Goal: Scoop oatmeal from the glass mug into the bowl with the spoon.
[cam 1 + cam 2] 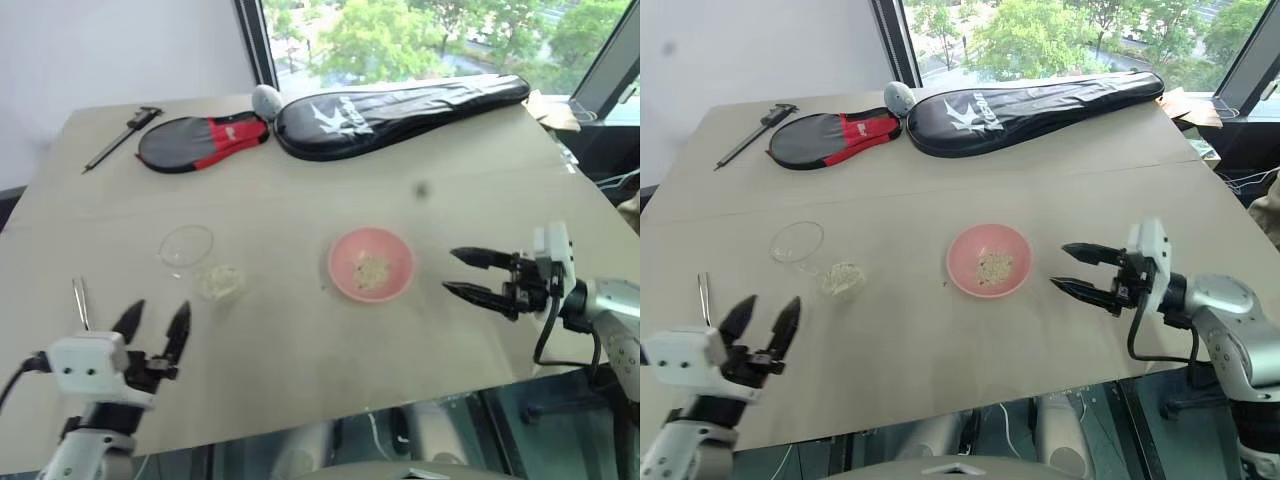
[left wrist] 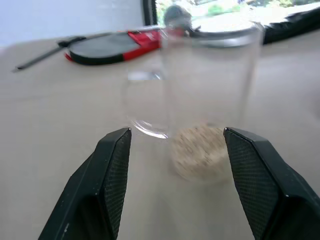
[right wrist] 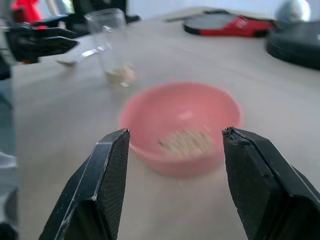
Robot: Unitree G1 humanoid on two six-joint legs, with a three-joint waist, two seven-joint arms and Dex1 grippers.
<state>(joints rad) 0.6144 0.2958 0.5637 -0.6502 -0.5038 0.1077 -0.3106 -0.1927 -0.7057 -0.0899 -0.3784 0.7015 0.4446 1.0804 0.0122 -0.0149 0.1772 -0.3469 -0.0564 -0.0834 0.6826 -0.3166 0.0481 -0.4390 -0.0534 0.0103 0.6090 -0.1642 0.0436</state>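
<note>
Both tools stand apart and empty: the left tool [image 1: 152, 322] has the glass mug [image 1: 187, 246] with oatmeal [image 1: 219, 280] just ahead and the spoon [image 1: 79, 301] beside it, the right tool [image 1: 462, 274] faces the bowl [image 1: 371, 264]. Likely nothing is picked up yet; next is taking the spoon, and the racket covers [image 1: 400, 110] and caliper [image 1: 122, 135] lie well clear beyond on the table [image 1: 300, 350]

left hand [image 1: 153, 330] open, right hand [image 1: 462, 273] open

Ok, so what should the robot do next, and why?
Probably move the open left gripper over to the slim silver metal spoon lying on the table beside it. Both it and the open right gripper are empty, and pale oat flakes remain in the small clear glass mug.
</note>
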